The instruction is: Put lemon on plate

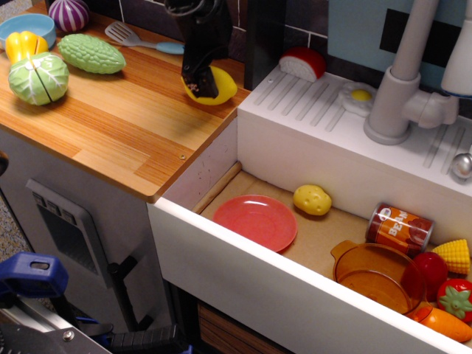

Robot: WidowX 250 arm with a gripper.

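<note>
The bright yellow lemon (pixel 220 86) lies on the wooden counter (pixel 125 125) near its right back corner. My black gripper (pixel 202 81) has come down from above over the lemon. One finger (pixel 200 74) is in front of the lemon and the other is hidden behind it, so the jaws stand apart around it. The lemon still rests on the counter. The red-pink plate (pixel 254 221) lies flat and empty in the sink basin (pixel 324 236), lower and to the right of the lemon.
A lumpy yellow potato (pixel 312 200), a can (pixel 399 229), an orange pot (pixel 375 276), corn, tomato, strawberry and carrot lie in the basin. Cabbage (pixel 38 77), a green gourd (pixel 91 53), a blue bowl (pixel 26 28) and a spatula (pixel 125 33) are on the counter. A faucet (pixel 402 81) stands at the right.
</note>
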